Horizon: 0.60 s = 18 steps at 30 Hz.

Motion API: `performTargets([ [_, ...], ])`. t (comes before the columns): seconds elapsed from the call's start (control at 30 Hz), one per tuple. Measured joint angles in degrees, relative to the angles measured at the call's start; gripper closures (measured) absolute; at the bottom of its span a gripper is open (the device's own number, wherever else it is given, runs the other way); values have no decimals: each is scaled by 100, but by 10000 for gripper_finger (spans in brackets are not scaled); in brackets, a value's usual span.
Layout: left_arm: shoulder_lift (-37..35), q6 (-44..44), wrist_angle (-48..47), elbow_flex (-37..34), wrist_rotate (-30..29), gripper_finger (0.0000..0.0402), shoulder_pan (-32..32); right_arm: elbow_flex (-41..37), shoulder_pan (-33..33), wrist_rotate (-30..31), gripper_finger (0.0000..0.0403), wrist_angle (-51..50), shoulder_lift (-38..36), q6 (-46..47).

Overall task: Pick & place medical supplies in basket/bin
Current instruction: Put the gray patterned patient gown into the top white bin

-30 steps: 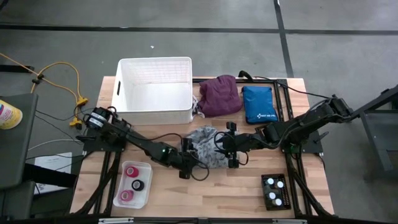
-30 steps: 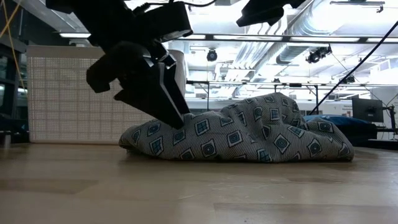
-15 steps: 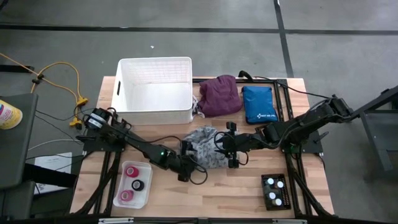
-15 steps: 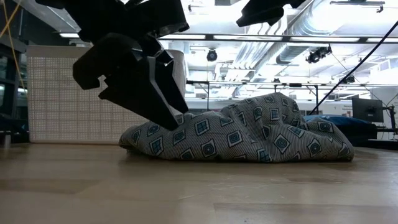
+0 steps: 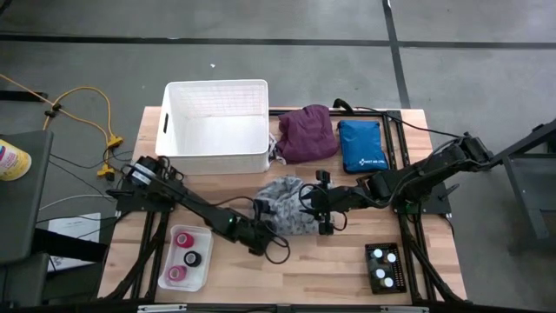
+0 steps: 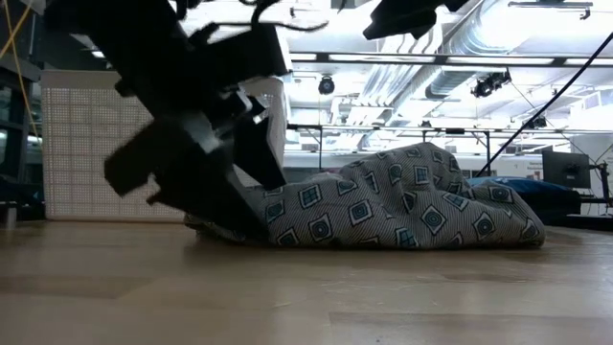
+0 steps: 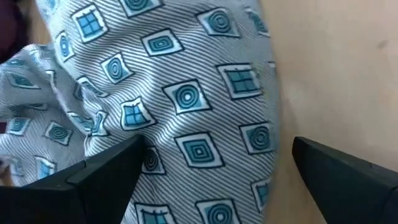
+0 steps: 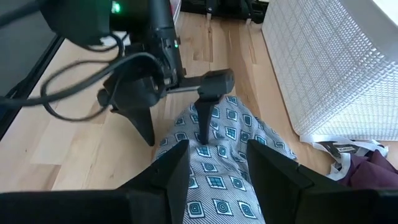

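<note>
At mid-table, left gripper (image 5: 258, 236) dropped onto the grey cloth (image 5: 287, 205).
Jaws wide open, holding nothing, now low round cloth edge; grab likely next. Right gripper (image 5: 325, 213) half open over cloth. Basket (image 5: 215, 159) w/ nothing inside, close by.

lab: exposed ceiling ducts (image 6: 450, 72), monitors (image 6: 565, 170)

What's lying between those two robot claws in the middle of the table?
In the high view, the grey patterned cloth lies between the left gripper and the right gripper.
</note>
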Motion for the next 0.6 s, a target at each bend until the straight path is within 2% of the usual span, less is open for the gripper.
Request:
performTargets([
  [0.37,111,493,121,1,-794,2,13,0,2,1,255,52,0,-1],
  [0.6,155,515,105,2,-826,2,166,0,2,1,255,81,0,-2],
])
